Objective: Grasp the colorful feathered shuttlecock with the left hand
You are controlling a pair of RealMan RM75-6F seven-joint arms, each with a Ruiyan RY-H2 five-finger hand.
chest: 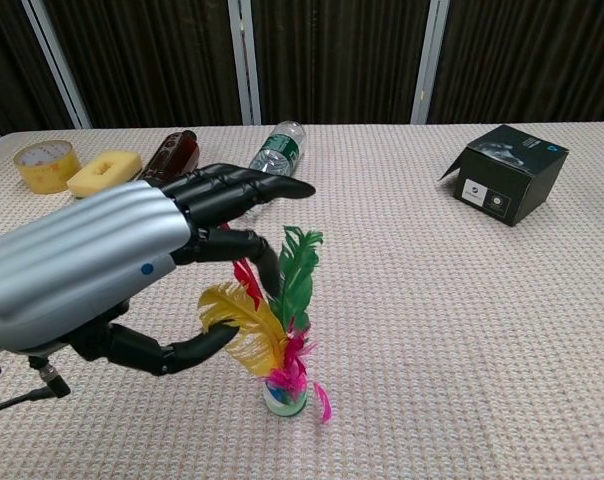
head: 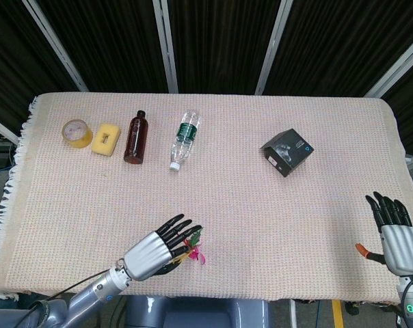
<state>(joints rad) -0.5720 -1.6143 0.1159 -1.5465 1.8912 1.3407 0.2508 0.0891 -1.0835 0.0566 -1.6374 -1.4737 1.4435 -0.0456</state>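
Observation:
The colorful feathered shuttlecock (head: 195, 249) (chest: 285, 372) stands upright near the table's front edge, its green, yellow and pink feathers pointing up. My left hand (head: 154, 250) (chest: 97, 272) reaches in from the left. Its thumb passes under the yellow feather and a curled finger lies against the red and green feathers, so the feathers stand between its open fingers. The other fingers stretch out above. The base touches the cloth. My right hand (head: 396, 236) hovers at the table's right front corner with its fingers straight and apart, holding nothing.
Along the far left of the woven cloth lie a tape roll (head: 76, 133), a yellow sponge (head: 106, 139), a brown bottle (head: 135, 137) and a clear water bottle (head: 185, 139). A black box (head: 287, 152) (chest: 507, 172) sits at the far right.

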